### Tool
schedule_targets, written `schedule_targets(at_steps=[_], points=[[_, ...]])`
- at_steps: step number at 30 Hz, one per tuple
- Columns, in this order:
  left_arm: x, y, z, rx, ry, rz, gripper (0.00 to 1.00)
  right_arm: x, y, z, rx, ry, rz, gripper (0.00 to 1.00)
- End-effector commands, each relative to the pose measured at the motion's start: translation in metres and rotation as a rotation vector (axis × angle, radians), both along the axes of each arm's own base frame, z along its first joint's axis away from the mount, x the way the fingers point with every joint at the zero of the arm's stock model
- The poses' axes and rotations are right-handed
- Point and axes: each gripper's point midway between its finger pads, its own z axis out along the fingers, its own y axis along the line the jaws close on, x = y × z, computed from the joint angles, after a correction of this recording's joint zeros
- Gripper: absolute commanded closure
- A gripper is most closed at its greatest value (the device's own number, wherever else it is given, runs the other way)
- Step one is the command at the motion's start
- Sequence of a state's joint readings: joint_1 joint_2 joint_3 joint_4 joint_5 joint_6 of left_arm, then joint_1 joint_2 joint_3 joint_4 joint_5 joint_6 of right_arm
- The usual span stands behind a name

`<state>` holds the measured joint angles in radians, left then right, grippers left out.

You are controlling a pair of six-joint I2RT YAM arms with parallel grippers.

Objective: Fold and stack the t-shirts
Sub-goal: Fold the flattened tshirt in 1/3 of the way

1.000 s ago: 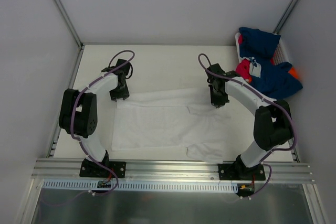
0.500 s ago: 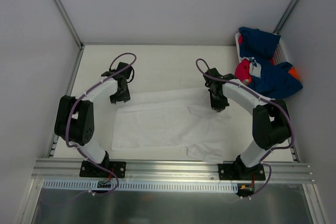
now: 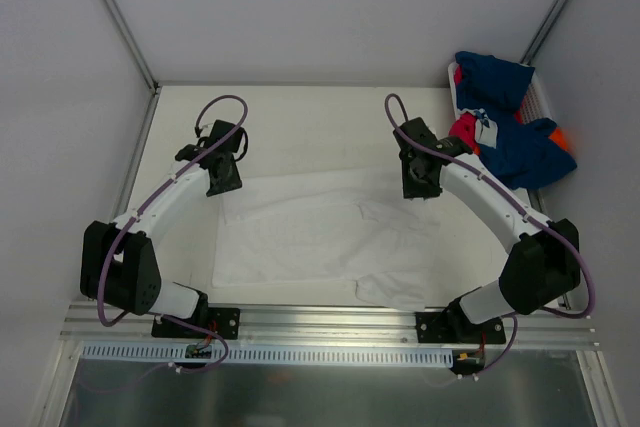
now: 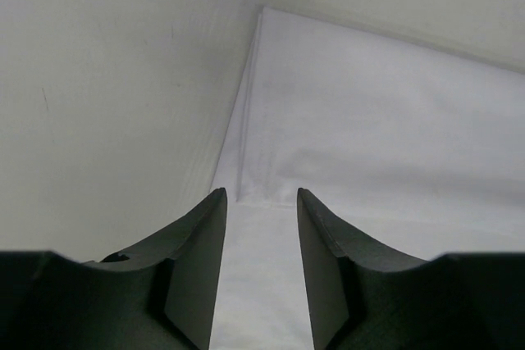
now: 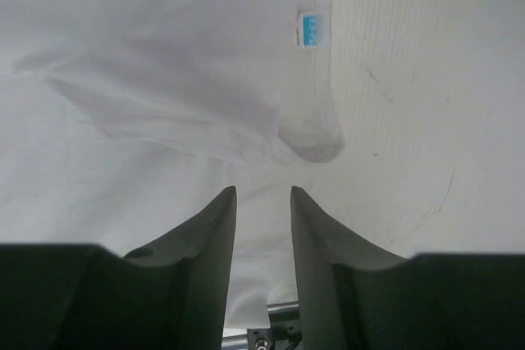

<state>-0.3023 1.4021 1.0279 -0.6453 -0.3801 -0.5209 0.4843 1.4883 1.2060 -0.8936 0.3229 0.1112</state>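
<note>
A plain white t-shirt (image 3: 310, 237) lies spread on the table, rumpled at its near right. My left gripper (image 3: 225, 185) is at its far left corner, jaws apart over the hem, cloth showing between them in the left wrist view (image 4: 261, 193). My right gripper (image 3: 420, 187) is at the far right edge by the collar, jaws a little apart over the cloth (image 5: 262, 190). The blue neck label (image 5: 309, 28) shows ahead of it. Navy shirts (image 3: 510, 142), a pinkish-red one (image 3: 463, 132) and some orange (image 3: 562, 137) are piled at the back right.
The pile sits in a white basket (image 3: 541, 97) in the back right corner. Walls close the table on the left, back and right. A metal rail (image 3: 320, 322) runs along the near edge by the arm bases.
Both arms have stretched out, their elbows swinging outward. The grippers stay at the shirt's far edge, which lies as it did before.
</note>
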Motion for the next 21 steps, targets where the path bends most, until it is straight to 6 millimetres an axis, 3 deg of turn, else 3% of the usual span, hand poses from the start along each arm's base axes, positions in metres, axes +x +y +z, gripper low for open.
schedule_targets(at_steps=[1,4,5,9,15,21], points=[[0.019,-0.002,0.009,0.021,-0.022,0.013,0.63,0.019,0.014,0.035,0.064,-0.095,0.046,0.67],[0.033,-0.008,-0.01,0.038,0.046,-0.003,0.74,0.042,0.026,0.03,0.07,-0.08,0.072,0.95],[0.036,-0.01,-0.015,0.038,0.063,-0.007,0.84,0.055,0.033,0.021,0.068,-0.053,0.077,0.99],[0.046,-0.019,-0.042,0.032,0.146,-0.024,0.99,0.08,0.049,-0.007,0.098,0.027,0.098,1.0],[0.043,-0.018,-0.063,0.052,0.21,-0.033,1.0,0.1,0.059,-0.04,0.133,0.109,0.087,0.99],[0.044,-0.02,-0.074,0.054,0.242,-0.044,1.0,0.104,0.048,-0.071,0.115,0.186,0.078,1.0]])
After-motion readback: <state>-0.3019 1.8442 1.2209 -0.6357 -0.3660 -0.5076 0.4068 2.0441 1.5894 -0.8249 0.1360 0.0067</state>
